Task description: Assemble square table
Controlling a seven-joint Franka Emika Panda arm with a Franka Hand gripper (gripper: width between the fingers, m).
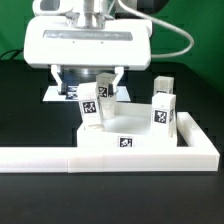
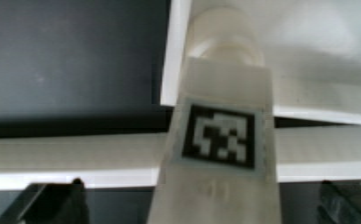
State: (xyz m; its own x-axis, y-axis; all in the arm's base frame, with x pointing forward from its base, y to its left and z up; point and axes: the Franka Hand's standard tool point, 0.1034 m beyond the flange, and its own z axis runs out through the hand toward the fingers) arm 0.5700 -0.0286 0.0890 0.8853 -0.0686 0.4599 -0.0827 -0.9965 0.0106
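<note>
The square table's white slab point(image 1: 105, 138) lies on the black table against the barrier, with a tag on its front edge. Three white tagged legs stand on it: one point(image 1: 100, 100) near its left side, leaning a little, one just right of that, and one point(image 1: 163, 108) on the right, with a fourth behind. My gripper point(image 1: 90, 78) hangs over the left leg, with its dark fingers point(image 1: 61, 76) either side of the leg's top. In the wrist view that leg point(image 2: 221, 110) runs up the middle, and the fingertips point(image 2: 49, 205) stand wide of it with a gap on both sides. The gripper point(image 2: 198, 205) is open and holds nothing.
A long white L-shaped barrier point(image 1: 60, 158) runs along the front and turns back at the exterior view's right point(image 1: 203, 140). The marker board point(image 1: 58, 95) lies behind the slab on the exterior view's left. A pale cable hangs at the upper right.
</note>
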